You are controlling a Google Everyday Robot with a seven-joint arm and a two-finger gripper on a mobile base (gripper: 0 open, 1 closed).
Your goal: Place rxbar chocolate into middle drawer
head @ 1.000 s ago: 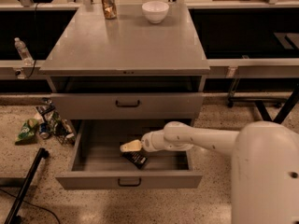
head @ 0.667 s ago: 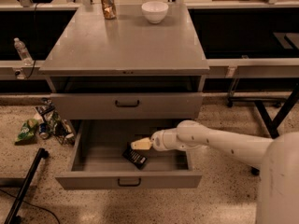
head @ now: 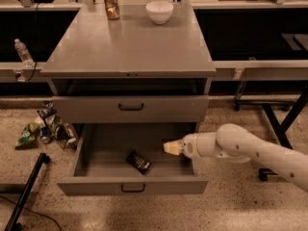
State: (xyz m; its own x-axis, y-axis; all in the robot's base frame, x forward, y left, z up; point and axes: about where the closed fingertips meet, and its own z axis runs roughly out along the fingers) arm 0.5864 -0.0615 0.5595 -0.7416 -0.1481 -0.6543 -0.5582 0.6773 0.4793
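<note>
Jaws of the gripper point(head: 172, 147) carry nothing; whether they stand apart or together cannot be told from this view. The gripper sits over the right-hand part of the pulled-out middle drawer point(head: 132, 186), at the end of the white arm point(head: 250, 150) that reaches in from the right. The rxbar chocolate point(head: 138, 161) lies flat on the drawer floor, turned at an angle, near the middle and toward the front wall. It is to the left of the gripper and clearly apart from it.

The closed drawer front point(head: 130, 109) above plays no part. On the tabletop point(head: 130, 47) an orange can point(head: 111, 4) and a white bowl point(head: 159, 11) stand at the far edge, well apart from the work.

Progress, as judged: the placing itself appears complete, since the bar rests inside the correct drawer with nothing holding it. What is left seems to be only drawing the arm clear of the drawer without brushing the bar or the drawer's right wall. The drawer stands open, and the task as worded does not call for shutting it.
</note>
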